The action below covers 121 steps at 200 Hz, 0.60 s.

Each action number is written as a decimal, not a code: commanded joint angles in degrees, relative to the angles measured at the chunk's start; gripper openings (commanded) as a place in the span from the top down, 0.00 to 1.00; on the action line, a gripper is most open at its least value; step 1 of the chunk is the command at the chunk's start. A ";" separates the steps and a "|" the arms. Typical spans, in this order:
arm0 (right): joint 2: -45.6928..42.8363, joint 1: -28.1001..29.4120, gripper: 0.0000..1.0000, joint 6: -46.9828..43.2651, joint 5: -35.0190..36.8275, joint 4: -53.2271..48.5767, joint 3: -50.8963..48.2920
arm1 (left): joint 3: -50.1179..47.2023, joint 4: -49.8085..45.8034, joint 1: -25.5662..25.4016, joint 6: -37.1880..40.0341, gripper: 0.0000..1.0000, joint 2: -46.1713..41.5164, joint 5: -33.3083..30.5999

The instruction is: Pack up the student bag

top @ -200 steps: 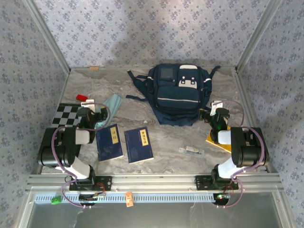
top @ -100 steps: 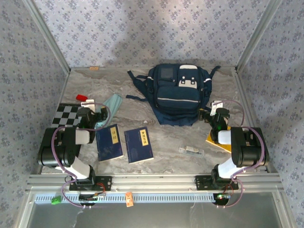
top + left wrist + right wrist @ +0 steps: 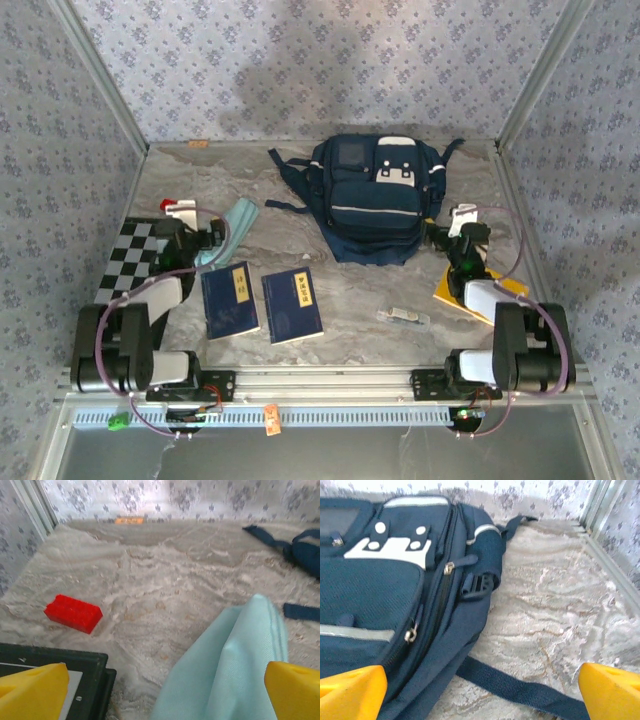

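Observation:
The student bag lies flat at the back middle of the table, navy with white patches, front pockets up. In the right wrist view the bag is on the left and one of its dark straps runs across between my fingers. My right gripper stands open just right of the bag, holding nothing. My left gripper is open over the edge of a pale teal cloth, also holding nothing.
Two small navy books lie at the near middle. A red brick and a checkered board are on the left. A yellow flat item lies under the right arm, a small clear item near it.
Both arms have dropped their elbows back toward the near edge and stretched out lower. The grippers stay nearly in place and open. Nothing on the table has moved.

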 commanded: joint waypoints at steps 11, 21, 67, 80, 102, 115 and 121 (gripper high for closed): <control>-6.04 -0.99 0.00 3.90 -0.17 -14.83 4.98 | 2.74 -9.55 -0.04 -3.64 0.00 -7.73 0.86; -7.07 -1.32 0.00 5.82 -1.60 -19.69 7.50 | 3.44 -11.53 -0.02 -4.81 0.00 -9.76 1.59; -9.06 -3.78 0.00 24.92 -6.49 -36.18 13.74 | 7.50 -20.19 0.08 -17.44 0.00 -16.65 0.81; -9.34 -5.68 0.00 28.33 -9.66 -37.09 13.57 | 9.77 -26.22 0.11 -23.52 0.00 -17.90 -2.12; -9.35 -6.71 0.00 29.17 -12.98 -41.60 15.61 | 13.11 -36.44 0.47 -28.45 0.00 -18.80 -4.68; -9.36 -6.24 0.00 29.70 -13.96 -43.52 16.48 | 14.20 -39.52 0.58 -30.22 0.00 -18.32 -4.15; -9.31 -5.80 0.00 29.90 -14.43 -44.75 16.88 | 14.75 -41.05 0.64 -30.84 0.00 -17.96 -3.32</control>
